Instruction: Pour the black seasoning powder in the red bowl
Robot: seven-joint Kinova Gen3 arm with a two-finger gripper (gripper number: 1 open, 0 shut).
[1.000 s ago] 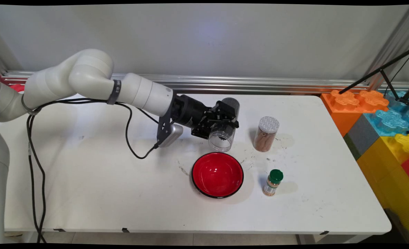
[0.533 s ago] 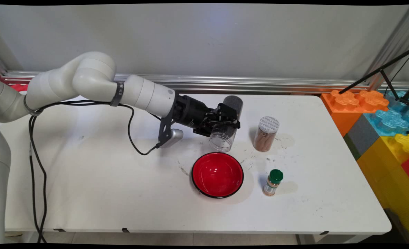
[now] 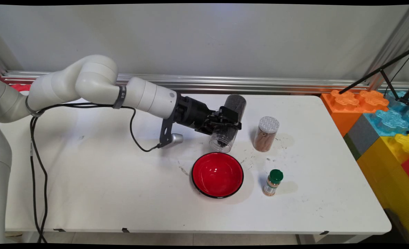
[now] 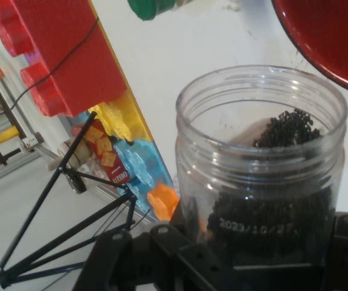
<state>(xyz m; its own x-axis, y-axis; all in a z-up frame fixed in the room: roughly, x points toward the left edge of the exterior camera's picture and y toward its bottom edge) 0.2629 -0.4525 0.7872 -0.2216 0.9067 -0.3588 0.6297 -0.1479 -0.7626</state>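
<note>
Clear jar [image 3: 224, 129], open-mouthed, lidless: a transparent plastic cylinder with a threaded neck, part-filled with small black grains, a printed date on its wall in the hand view [image 4: 262, 176]. Held tilted, mouth pointing down towards the red bowl [image 3: 217, 174], above the bench [image 3: 104, 180] just behind the bowl's far rim; the grains lie towards the raised base, with some gathered nearer the mouth. Judged light, stiff and smooth-walled, so liable to slip or turn in a loose grip; the loose contents will shift as it tips; best taken round the mid-body, as it is now. Tool [image 3: 229, 121]: closed on the jar's middle from the side, fingers either side of the wall. Red bowl: black-rimmed, glossy, upright, nothing visible in it. Second jar [image 3: 266, 134]: to the right of and behind the bowl, upright, white patterned lid, brown contents. Spice bottle [image 3: 273, 182]: just right of the bowl, small, green cap, upright. Dark specks lie on the bench between bowl and second jar.
</note>
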